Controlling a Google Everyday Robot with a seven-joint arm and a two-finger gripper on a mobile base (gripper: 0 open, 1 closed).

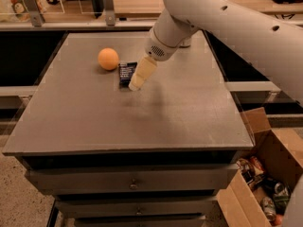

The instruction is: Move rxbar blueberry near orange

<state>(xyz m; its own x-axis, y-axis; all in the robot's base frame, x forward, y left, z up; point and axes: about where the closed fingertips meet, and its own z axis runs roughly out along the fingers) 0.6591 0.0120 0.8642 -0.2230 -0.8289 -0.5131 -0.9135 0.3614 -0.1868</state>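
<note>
My pincer [135,84] slants down towards the tabletop, its tip raised clear of the rxbar blueberry [126,73] on the side away from the orange [108,59]. I cannot tell whether it is clenched or released. My arm [227,18] slopes down from above, wrist bent. The bar lies flat on the table [142,122], just beside the orange.

Grey drawer cabinet [142,122], cardboard box [280,144] beside.

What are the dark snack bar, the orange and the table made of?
The rxbar blueberry looks wrapped in thin plastic or foil film: dark, pale print. The orange looks like real fruit, matte skin. The table seems dull grey laminate or painted metal. The gripper, near the bar's right edge, looks pale plastic.
</note>
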